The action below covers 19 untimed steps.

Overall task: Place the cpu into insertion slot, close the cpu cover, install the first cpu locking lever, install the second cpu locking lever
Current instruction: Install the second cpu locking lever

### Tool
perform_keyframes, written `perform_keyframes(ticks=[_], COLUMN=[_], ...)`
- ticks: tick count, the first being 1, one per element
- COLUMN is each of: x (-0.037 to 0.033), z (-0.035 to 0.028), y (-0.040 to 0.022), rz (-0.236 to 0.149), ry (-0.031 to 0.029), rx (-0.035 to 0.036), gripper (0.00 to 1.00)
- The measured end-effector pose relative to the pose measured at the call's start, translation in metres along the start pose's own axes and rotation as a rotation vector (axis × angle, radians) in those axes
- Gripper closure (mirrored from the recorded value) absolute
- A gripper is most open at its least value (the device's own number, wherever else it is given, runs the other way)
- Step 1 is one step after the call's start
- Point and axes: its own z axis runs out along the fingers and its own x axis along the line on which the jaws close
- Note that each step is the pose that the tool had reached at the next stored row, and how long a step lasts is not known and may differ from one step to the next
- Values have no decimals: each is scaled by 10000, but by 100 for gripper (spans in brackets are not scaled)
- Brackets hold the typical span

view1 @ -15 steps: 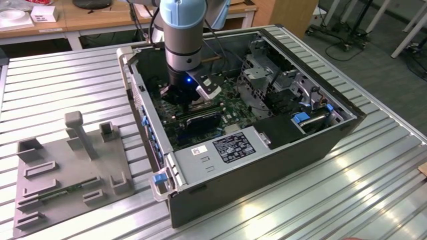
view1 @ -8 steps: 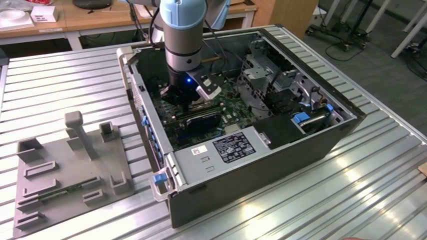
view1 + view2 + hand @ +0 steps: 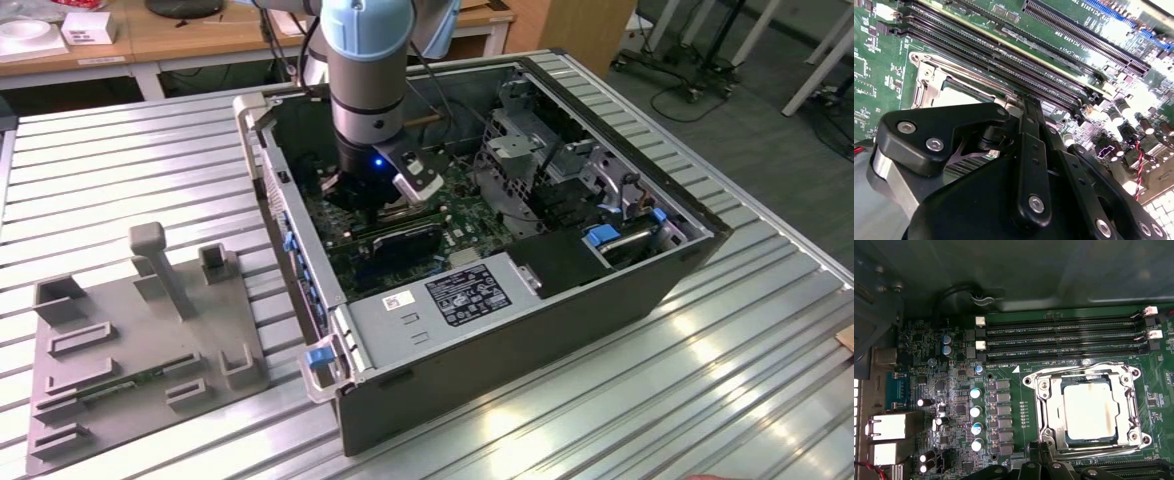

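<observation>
An open computer case (image 3: 534, 300) lies on the bench (image 3: 721, 390), with a fixture plate (image 3: 134, 350) on the bench toward the exterior view's left. The arm (image 3: 374, 90) reaches down into the case. Inside, on the board (image 3: 1004, 375), the cpu (image 3: 1090, 412) sits in the insertion slot (image 3: 1046, 405), beside the long memory slots (image 3: 1059, 337). The claw (image 3: 1046, 452) stands at the slot's edge.

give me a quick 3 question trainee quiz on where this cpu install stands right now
1. True or false: the cpu already lies in the insertion slot.
2. The cpu cover is: A closed over the chip, B removed, C standing upright.
3. What long parts run beside the socket?

Key
1. True.
2. A; its frame lies flat around the chip.
3. The memory slots.
</observation>
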Motion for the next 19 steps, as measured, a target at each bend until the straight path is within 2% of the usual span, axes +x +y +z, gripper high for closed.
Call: perform_keyframes(ticks=[5,13,14,19], x=[-1,-4,-5,-2], z=[-7,-53,-55,-54], y=[-6,1,0,2], rz=[4,6,9,28], ry=[6,7,14,30], rx=[-55,-91,-160,-376], gripper=[90,90,90,90])
